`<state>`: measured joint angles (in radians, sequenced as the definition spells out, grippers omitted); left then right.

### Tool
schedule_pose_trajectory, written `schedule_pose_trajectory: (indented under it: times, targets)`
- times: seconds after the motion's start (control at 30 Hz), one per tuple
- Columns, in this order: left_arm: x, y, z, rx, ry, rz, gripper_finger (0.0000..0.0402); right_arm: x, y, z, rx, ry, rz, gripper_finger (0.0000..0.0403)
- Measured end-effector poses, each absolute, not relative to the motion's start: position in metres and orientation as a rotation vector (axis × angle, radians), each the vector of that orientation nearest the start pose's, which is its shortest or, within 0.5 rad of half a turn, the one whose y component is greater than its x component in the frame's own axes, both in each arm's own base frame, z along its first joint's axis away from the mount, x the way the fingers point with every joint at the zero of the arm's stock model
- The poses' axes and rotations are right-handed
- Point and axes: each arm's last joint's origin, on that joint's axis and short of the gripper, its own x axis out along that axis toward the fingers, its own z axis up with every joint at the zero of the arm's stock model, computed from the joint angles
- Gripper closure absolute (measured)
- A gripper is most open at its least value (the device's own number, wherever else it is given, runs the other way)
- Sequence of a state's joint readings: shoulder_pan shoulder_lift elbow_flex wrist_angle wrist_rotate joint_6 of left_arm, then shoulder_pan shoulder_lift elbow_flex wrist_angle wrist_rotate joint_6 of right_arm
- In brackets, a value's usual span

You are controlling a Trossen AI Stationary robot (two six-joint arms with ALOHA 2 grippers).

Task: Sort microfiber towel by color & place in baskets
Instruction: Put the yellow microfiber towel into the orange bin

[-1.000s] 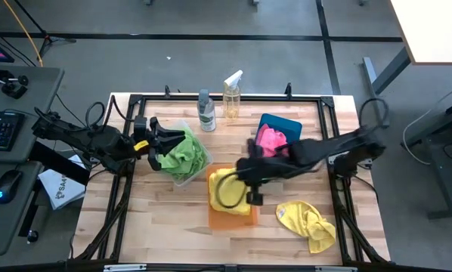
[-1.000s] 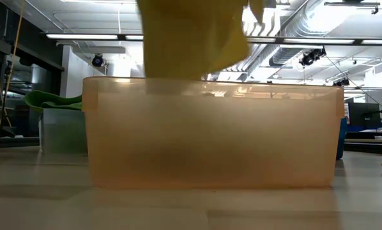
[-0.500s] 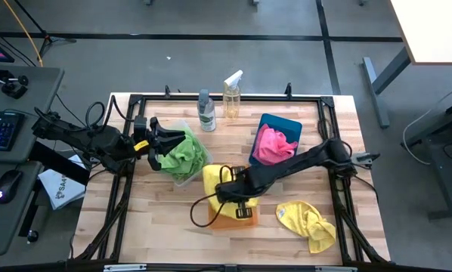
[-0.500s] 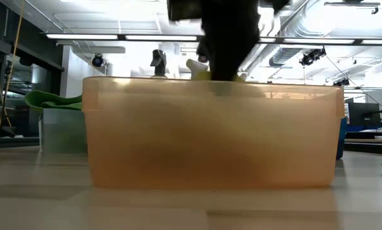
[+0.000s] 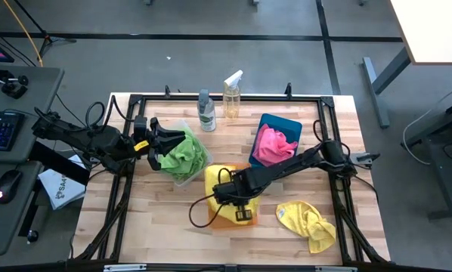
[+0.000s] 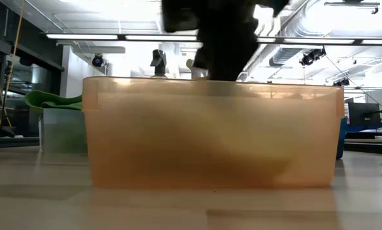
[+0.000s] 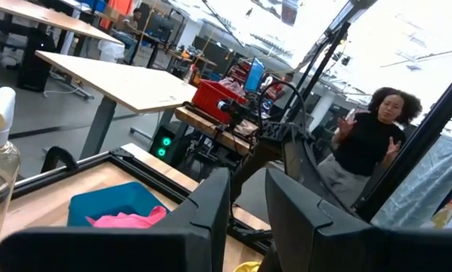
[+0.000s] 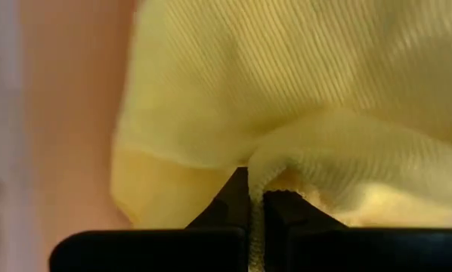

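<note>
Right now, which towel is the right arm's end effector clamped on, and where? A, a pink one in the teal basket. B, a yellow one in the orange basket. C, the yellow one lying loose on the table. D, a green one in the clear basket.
B: the right end effector is shut on a fold of the yellow towel, down inside the orange basket.

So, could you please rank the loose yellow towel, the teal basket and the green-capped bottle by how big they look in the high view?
1. Yellow towel and teal basket: they look about alike, too close to rank.
2. Bottle: clearly smallest.
</note>
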<state>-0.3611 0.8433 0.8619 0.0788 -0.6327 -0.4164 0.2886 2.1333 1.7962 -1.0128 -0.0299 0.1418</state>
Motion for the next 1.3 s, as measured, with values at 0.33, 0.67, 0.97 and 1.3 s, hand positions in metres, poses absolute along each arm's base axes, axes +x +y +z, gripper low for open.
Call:
schedule_pose_trajectory:
  times: [0.33,0.67,0.97,1.3]
  targets:
    - [0.173,-0.047,0.374,-0.460,-0.141,0.250,0.0326,0.425,0.119,0.190,0.079,1.384,0.127,0.0333]
    - [0.174,-0.047,0.373,-0.454,-0.134,0.252,0.0326,0.392,0.107,0.257,-0.078,1.457,0.126,0.0161]
    - [0.174,-0.047,0.372,-0.449,-0.124,0.254,0.0326,0.332,0.115,0.289,0.005,1.437,0.047,0.0117]
    - [0.174,-0.047,0.371,-0.447,-0.116,0.256,0.0326,0.176,0.129,0.215,0.507,1.653,-0.230,0.0116]
